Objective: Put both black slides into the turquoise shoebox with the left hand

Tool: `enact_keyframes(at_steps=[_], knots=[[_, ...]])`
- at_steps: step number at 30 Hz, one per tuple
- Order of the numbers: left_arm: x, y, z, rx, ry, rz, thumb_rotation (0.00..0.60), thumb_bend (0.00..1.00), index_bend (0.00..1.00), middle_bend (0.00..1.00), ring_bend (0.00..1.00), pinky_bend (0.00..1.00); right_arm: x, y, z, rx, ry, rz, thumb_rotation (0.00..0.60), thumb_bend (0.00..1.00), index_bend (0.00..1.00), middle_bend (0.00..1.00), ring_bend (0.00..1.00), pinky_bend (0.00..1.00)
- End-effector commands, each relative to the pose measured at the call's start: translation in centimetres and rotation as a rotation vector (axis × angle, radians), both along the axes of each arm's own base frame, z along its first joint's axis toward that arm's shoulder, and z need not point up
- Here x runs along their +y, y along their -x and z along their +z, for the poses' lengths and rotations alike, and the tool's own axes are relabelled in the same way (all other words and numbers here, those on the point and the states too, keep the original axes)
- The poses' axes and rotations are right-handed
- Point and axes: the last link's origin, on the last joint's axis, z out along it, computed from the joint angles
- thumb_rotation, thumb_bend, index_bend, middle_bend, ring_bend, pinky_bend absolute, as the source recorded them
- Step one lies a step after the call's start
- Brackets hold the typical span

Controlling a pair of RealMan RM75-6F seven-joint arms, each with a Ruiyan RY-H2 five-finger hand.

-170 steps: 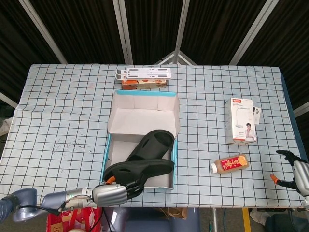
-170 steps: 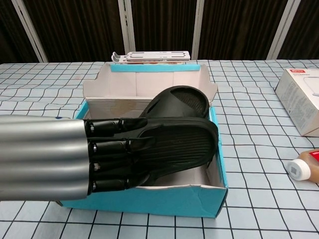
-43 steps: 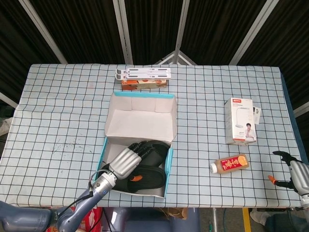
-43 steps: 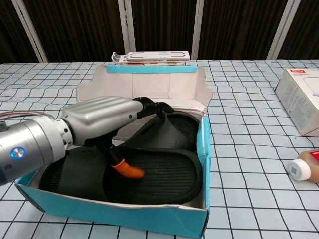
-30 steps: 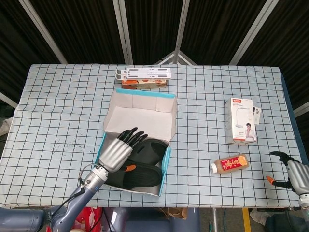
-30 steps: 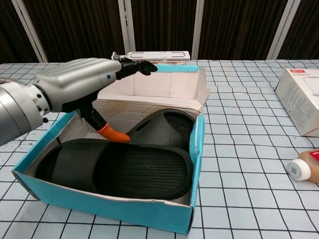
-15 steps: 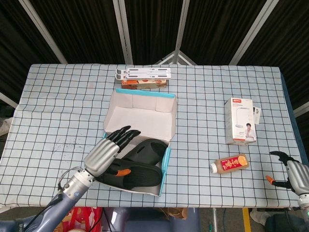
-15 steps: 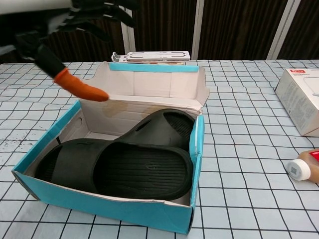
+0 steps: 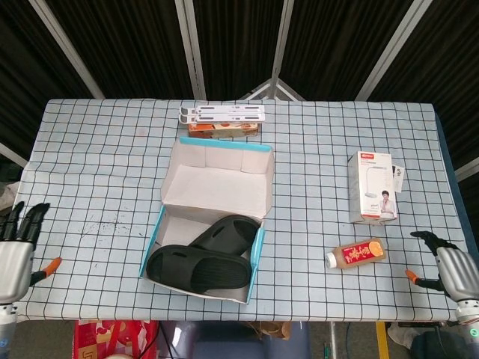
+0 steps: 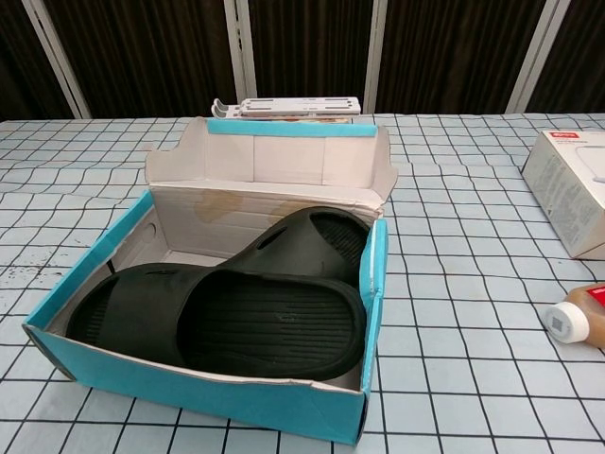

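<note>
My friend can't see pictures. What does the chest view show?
An open turquoise shoebox sits on a checked table with two black slides inside, one lying partly over the other. A white box and a bottle are at the right edge; no hand shows.

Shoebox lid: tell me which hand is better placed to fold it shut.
Left. The left hand sits off the table's near left edge, nearer the shoebox than the right hand at the near right corner, beyond the bottle.

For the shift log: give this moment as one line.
task: done | both black slides in turquoise shoebox | left hand open, off left | right hand open, idle
</note>
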Motion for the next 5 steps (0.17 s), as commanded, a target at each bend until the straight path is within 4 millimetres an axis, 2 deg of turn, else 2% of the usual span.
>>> enact_keyframes(at_steps=[1, 5], knots=[[-2.35, 4.55, -0.48, -0.049, -0.082, 0.129, 0.6, 0.18, 0.06, 0.12, 0.0, 0.13, -0.06, -0.6, -0.26, 0.017, 0.02, 0.068, 0.6, 0.23, 0.26, 0.25, 0.29, 0.32], [-2.01, 5.18, -0.33, -0.06, -0.076, 0.141, 0.6, 0.18, 0.05, 0.11, 0.0, 0.13, -0.16, -1.06, -0.55, 0.019, 0.031, 0.134, 0.6, 0.23, 0.26, 0.25, 0.29, 0.32]])
